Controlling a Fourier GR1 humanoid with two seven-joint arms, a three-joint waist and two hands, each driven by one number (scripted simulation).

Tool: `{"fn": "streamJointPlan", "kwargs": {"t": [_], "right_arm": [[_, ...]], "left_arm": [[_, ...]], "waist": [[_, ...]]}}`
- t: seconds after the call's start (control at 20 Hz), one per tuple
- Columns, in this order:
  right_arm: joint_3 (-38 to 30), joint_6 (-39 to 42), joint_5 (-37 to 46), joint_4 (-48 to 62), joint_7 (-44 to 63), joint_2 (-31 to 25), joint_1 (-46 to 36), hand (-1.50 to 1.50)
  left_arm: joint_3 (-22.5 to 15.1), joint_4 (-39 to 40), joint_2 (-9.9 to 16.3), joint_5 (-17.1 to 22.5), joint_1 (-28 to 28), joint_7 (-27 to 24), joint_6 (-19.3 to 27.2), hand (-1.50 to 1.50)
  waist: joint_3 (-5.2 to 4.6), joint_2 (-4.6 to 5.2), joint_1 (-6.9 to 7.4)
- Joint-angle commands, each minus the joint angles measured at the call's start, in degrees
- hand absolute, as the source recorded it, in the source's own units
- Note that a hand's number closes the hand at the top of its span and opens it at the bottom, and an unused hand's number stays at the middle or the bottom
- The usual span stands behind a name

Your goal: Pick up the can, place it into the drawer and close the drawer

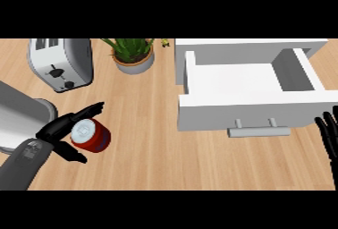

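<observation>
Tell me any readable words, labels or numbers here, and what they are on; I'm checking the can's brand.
None can be read.
The red can, in the left hand, has a pale lid whose faint marks are too blurred to read.
The toaster shows knobs only.

Red can with a white top sits lower left, tilted a bit. White drawer is pulled open at upper right, grey handle facing down.
</observation>
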Motion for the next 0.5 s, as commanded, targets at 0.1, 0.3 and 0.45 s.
{"fn": "streamJointPlan", "kwargs": {"t": [0.1, 0.3, 0.45], "right_arm": [[0.3, -0.4, 1.0, -0.3, -0.9, 0.8, 0.7, -1.5], [-0.2, 0.6, -1.2, -2.6, 1.2, 0.2, 1.3, -1.5], [-0.6, -0.1, -0.9, -1.6, 1.3, 0.3, -0.1, -1.5]], "left_arm": [[-1.0, 3.5, 0.4, 0.7, -2.9, -7.3, -11.4, -1.5], [-2.1, 4.9, -3.7, 0.1, -2.8, -6.9, -7.1, -1.5], [-2.6, 5.8, -6.2, 0.2, -3.4, -5.3, -4.9, -1.5]], "waist": [[-0.02, 0.01, 0.17], [-0.04, -0.04, 0.12], [-0.04, 0.01, 0.23]]}}
